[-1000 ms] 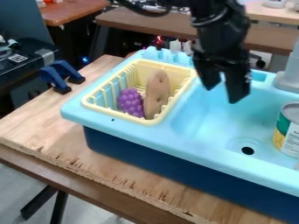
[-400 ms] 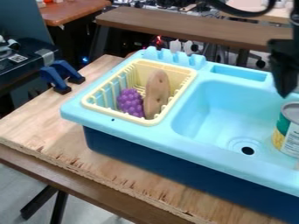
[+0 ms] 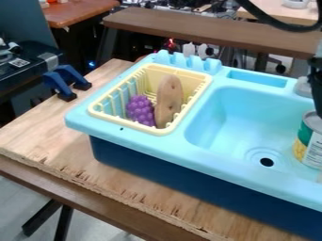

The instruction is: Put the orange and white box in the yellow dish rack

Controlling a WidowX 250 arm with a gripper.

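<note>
Shifted further toward the right edge of the camera view since the earlier frame, the black gripper [image 3: 317, 94] now shows only in part there, and the dark cable [image 3: 277, 22] overhead has swung along with it. Because the edge cuts the gripper off, I cannot tell whether it is wide or narrow, or whether it holds anything.

Nearest to it is the food can [image 3: 309, 143], with a green and yellow label and a grey top. It stands in the light-blue sink basin [image 3: 229, 110], just beside the dark drain hole [image 3: 267, 162], partly cut off by the view's edge. Behind the can, at the back of the sink, is a grey fitting [image 3: 302, 87], close to the gripper.

Across the divider sits the pale yellow dish rack [image 3: 124, 123], set into the other side of the toy sink. Inside it, a purple grape bunch [image 3: 140, 112] rests beside a brown, potato-like toy [image 3: 168, 100] that leans nearly upright.

As for progress, I judge that the grapes and the potato-like toy are settled in the rack and let go, well apart from the gripper. The can is in the basin, outside the rack; whether anything remains to be done with it, the pictures do not show.
</note>
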